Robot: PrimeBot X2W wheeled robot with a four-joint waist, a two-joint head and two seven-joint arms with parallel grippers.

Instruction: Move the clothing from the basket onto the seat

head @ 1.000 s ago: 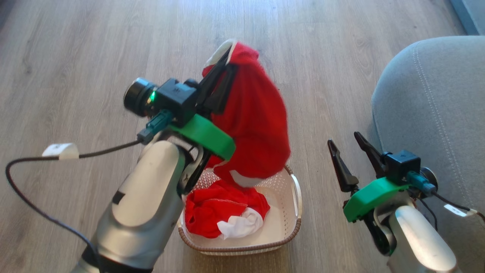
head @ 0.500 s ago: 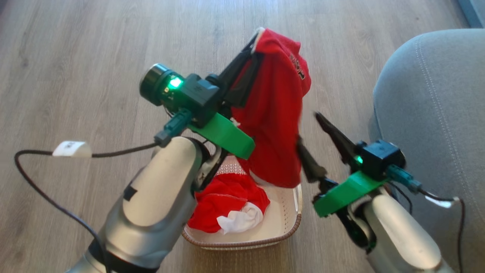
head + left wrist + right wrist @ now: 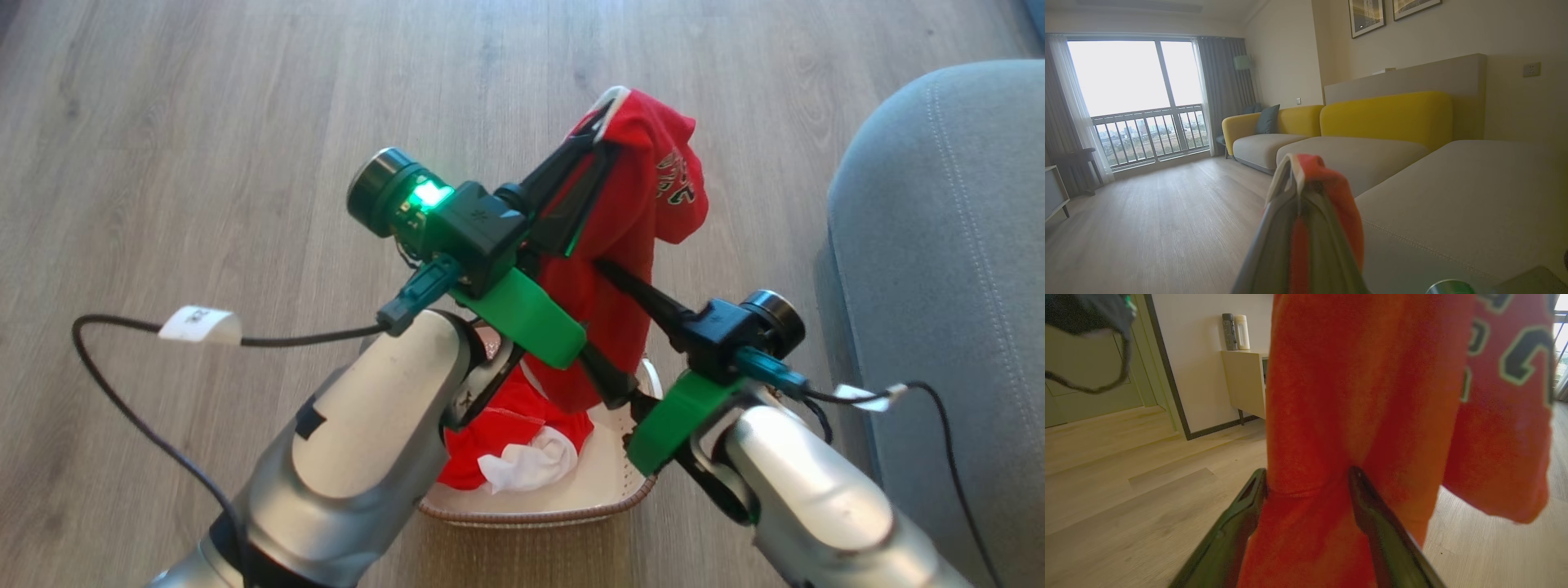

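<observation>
Clothing [image 3: 645,212], bright red with dark logo — top in clamped left gripper [image 3: 600,131], right gripper [image 3: 1308,477] spread around it.

A wood floor [image 3: 204,122] is stretching across the upper part of the head view. In the left wrist view, a wide window [image 3: 1122,77] with a railing [image 3: 1147,130] outside is glowing at the upper left. Grey curtains [image 3: 1220,81] are hanging just right of it, a dark pillow [image 3: 1267,119] is leaning near the centre, framed pictures [image 3: 1367,16] are hanging at the top edge, and a socket [image 3: 1532,69] is sitting on the wall at the upper right. In the right wrist view, a cream cabinet [image 3: 1245,381] is standing against the wall left of centre, carrying a dark bottle [image 3: 1229,331] and a pale bottle [image 3: 1242,331] side by side.
</observation>
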